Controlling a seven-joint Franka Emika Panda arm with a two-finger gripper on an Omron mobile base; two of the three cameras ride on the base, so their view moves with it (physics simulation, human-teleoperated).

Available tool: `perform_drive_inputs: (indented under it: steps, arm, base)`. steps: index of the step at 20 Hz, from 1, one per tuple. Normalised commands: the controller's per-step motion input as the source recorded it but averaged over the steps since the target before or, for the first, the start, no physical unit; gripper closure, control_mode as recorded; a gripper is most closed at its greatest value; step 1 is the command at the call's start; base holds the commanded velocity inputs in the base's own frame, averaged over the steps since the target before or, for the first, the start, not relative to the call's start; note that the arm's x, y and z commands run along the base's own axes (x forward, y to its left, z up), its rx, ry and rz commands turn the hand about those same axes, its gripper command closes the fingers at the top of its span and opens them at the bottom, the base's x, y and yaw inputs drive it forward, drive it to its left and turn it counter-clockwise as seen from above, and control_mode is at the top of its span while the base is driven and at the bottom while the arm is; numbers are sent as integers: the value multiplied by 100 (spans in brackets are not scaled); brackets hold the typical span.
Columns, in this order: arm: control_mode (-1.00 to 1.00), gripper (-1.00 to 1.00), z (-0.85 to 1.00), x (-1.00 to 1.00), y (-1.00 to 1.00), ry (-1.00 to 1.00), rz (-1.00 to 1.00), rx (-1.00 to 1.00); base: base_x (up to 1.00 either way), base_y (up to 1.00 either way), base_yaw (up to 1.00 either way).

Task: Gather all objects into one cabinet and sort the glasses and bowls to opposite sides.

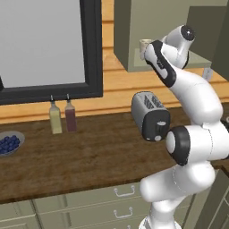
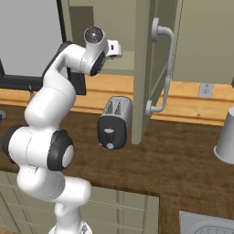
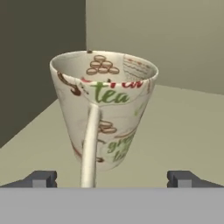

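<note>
A cream patterned mug (image 3: 105, 105) with "tea" lettering stands upright on the shelf inside the olive-grey wall cabinet (image 3: 183, 127), its handle turned toward the hand. My gripper (image 3: 113, 179) is open just in front of it, one fingertip on each side of the handle and not touching it. From the left base view the same mug (image 1: 145, 44) shows on the cabinet (image 1: 134, 27) shelf, just left of my wrist. The cabinet door (image 2: 141, 68) stands open, with its long pale handle (image 2: 165, 68) facing out. A grey cup (image 2: 226, 137) sits on the wooden counter at the far right.
A silver toaster (image 1: 150, 115) stands on the counter (image 1: 89, 152) below the cabinet. Two bottles (image 1: 62, 117) stand against the back wall beneath the dark-framed window. A bowl of blueberries (image 1: 9, 144) sits far left. A sink (image 2: 208, 224) lies at the lower right.
</note>
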Motion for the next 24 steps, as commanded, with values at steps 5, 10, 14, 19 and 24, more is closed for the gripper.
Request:
perform_drive_inputs:
  steps: [5, 10, 14, 19, 24]
  arm:
    - [-100, -100, 19, 31, 3, 1, 0, -6]
    - [-100, -100, 16, 21, 0, 4, 0, -2]
    - [-100, -100, 0, 0, 11, 8, 0, 0]
    - [-100, -100, 0, 0, 34, 5, 0, 0]
    - [-100, 100, 0, 1, 18, 2, 0, -1]
  base:
    - [0, 0, 0]
    - [0, 0, 0]
    - [0, 0, 0]
    - [0, 0, 0]
    - [0, 0, 0]
